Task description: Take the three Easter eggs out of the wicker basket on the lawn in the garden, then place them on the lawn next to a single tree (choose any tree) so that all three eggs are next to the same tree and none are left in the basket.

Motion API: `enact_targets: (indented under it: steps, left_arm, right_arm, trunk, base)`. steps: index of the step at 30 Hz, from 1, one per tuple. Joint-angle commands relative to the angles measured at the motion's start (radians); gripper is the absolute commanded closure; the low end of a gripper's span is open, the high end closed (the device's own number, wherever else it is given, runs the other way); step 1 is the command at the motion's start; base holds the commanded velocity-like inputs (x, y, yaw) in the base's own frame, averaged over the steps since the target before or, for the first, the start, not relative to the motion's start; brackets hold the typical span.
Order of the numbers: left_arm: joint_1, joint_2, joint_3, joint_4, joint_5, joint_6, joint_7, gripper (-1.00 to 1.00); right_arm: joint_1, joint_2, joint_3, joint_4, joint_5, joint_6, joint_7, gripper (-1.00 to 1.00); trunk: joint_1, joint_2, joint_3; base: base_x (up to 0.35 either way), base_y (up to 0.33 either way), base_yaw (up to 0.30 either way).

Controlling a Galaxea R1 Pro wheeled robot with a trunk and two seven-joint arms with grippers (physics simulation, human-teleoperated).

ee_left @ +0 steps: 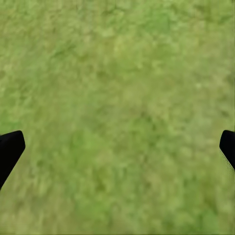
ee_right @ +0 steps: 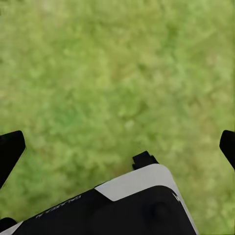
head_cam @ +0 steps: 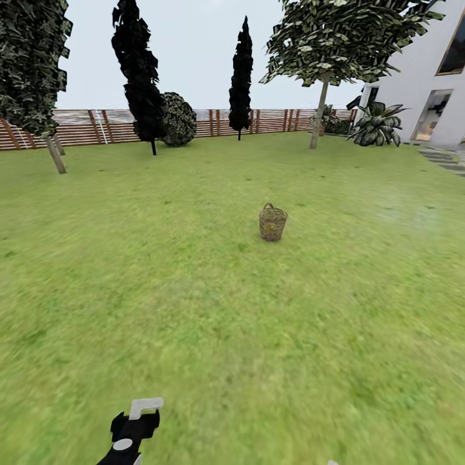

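Note:
The wicker basket (head_cam: 272, 223) stands upright on the lawn (head_cam: 194, 290) some way ahead, right of centre; its inside is too small to make out, so the Easter eggs are hidden. A tree (head_cam: 319, 115) with a smooth grey trunk and broad crown rises at the back right, and a second tree (head_cam: 55, 154) at the far left. My left gripper (head_cam: 137, 423) shows at the lower edge of the head view, far short of the basket. In the left wrist view the left gripper (ee_left: 117, 152) is open over bare grass. In the right wrist view the right gripper (ee_right: 117, 152) is open over grass too.
A brown slat fence (head_cam: 90, 126) closes the back of the garden, with two dark cypress-like trees (head_cam: 241, 77) and a round shrub (head_cam: 177, 119) before it. A white house (head_cam: 429, 84) and stepping stones (head_cam: 445, 160) lie at the right. Part of the robot's body (ee_right: 122, 205) shows in the right wrist view.

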Motion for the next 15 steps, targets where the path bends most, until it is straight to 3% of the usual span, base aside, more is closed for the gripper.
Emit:
enact_targets:
  steps: [1, 15]
  left_arm:
    - [-0.001, -0.001, 0.008, 0.001, -0.010, -0.003, 0.001, -1.00]
    - [-0.001, -0.001, 0.008, 0.001, -0.010, -0.003, 0.001, -1.00]
  right_arm:
    - [-0.001, 0.001, -0.003, 0.000, -0.008, -0.005, 0.000, -1.00]
    - [-0.001, 0.001, -0.003, 0.000, -0.009, -0.006, 0.000, -1.00]
  trunk:
    - [0.001, -0.002, -0.002]
    - [0.001, -0.002, -0.002]
  base:
    - [0.330, 0.000, 0.000]
    - [0.330, 0.000, 0.000]
